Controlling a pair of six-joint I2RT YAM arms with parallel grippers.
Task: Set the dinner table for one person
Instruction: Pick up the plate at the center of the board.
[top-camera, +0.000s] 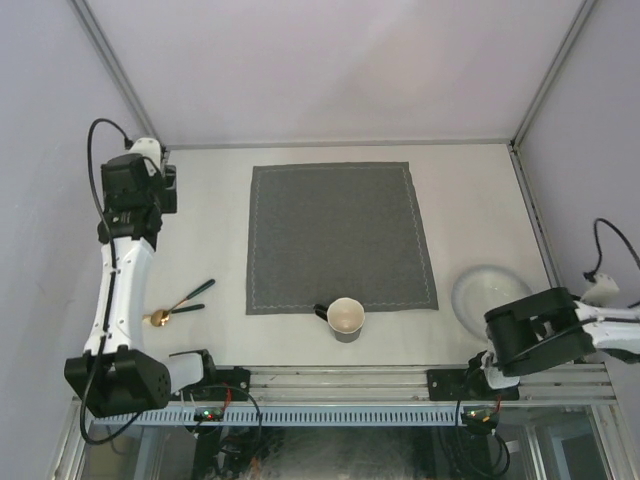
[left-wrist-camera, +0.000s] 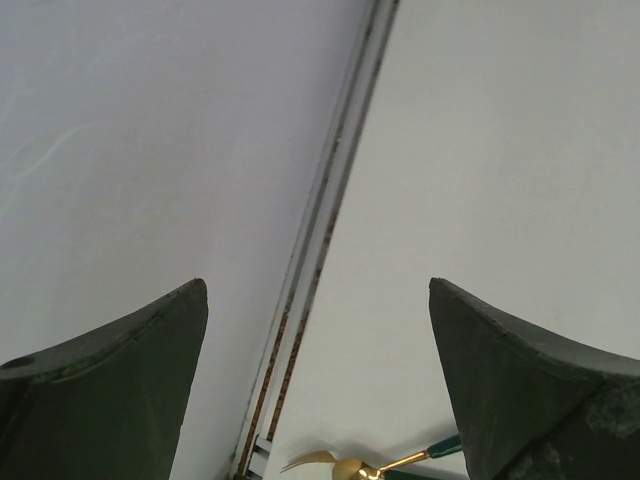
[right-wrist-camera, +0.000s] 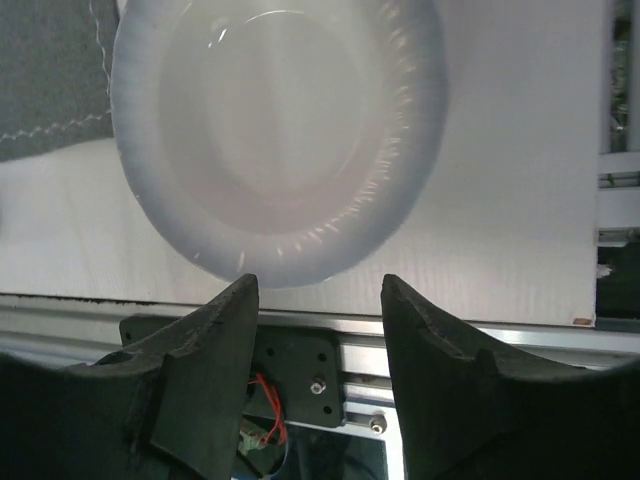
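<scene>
The dinner table (top-camera: 200, 230) is a large off-white top. A square grey stitched mat (top-camera: 340, 235) lies in its middle. A dark mug (top-camera: 345, 318) with a cream inside stands at the mat's near edge. Gold cutlery with green handles (top-camera: 180, 303) lies near left and also shows in the left wrist view (left-wrist-camera: 350, 465). A white plate (top-camera: 487, 295) sits near right. My left gripper (top-camera: 142, 168) is raised at the far left, open and empty (left-wrist-camera: 318, 290). My right gripper (top-camera: 502, 338) is open and empty (right-wrist-camera: 318, 285), just short of the plate's near rim (right-wrist-camera: 280, 130).
Aluminium rails edge the table: a left rail (left-wrist-camera: 320, 230) and a near rail (right-wrist-camera: 480, 340) with a black bracket. Pale walls close in the left, far and right sides. A corner of the mat (right-wrist-camera: 50, 80) shows left of the plate.
</scene>
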